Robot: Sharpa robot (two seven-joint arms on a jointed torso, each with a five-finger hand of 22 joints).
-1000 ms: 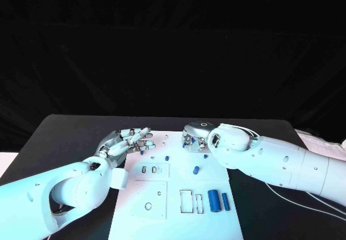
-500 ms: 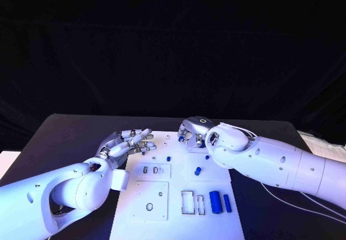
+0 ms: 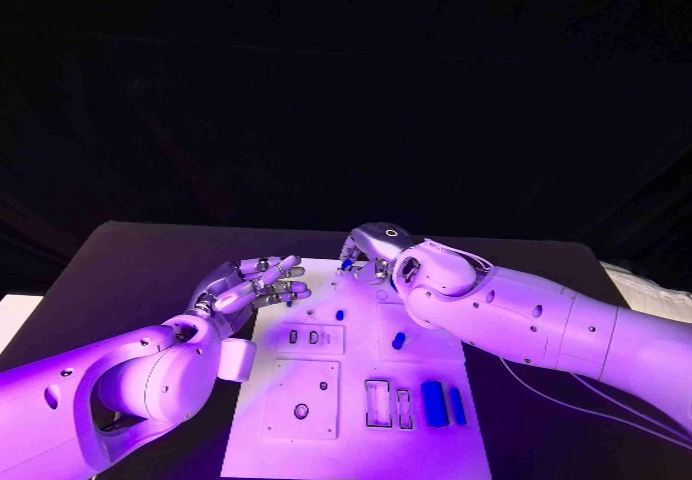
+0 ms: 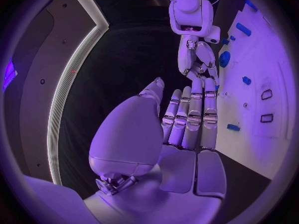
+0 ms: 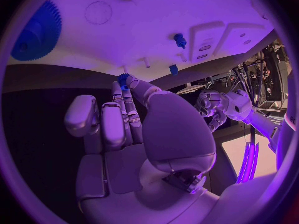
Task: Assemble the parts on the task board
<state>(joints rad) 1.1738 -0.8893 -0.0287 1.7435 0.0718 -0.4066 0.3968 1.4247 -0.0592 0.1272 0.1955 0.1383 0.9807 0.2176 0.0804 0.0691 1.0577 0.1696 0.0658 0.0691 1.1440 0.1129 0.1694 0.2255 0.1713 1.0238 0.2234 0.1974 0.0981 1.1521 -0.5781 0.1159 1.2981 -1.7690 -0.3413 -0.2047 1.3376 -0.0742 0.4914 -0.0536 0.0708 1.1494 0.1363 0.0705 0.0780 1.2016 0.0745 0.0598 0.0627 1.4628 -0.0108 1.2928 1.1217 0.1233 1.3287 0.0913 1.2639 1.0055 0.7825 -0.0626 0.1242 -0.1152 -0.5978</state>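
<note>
The white task board (image 3: 353,420) lies lengthwise in the middle of the table. My right hand (image 3: 372,255) hovers over its far end and pinches a small blue gear (image 5: 122,79) between thumb and a fingertip. A large blue gear (image 5: 37,30) lies on the board beside that hand. My left hand (image 3: 253,285) is at the board's left edge, fingers (image 4: 190,117) stretched out with nothing in them. A short blue peg (image 3: 398,340) lies mid-board. A thick blue cylinder (image 3: 433,403) and a thin blue bar (image 3: 456,405) lie near the front right.
Two empty rectangular slots (image 3: 375,403) sit left of the cylinder. A white block (image 3: 309,338) with oval holes and a plate (image 3: 303,398) with one hole take up the board's left half. Black table (image 3: 130,270) surrounds the board.
My right hand has moved left and farther away along the board's far end, carrying the small blue gear. The left hand has hardly moved.
</note>
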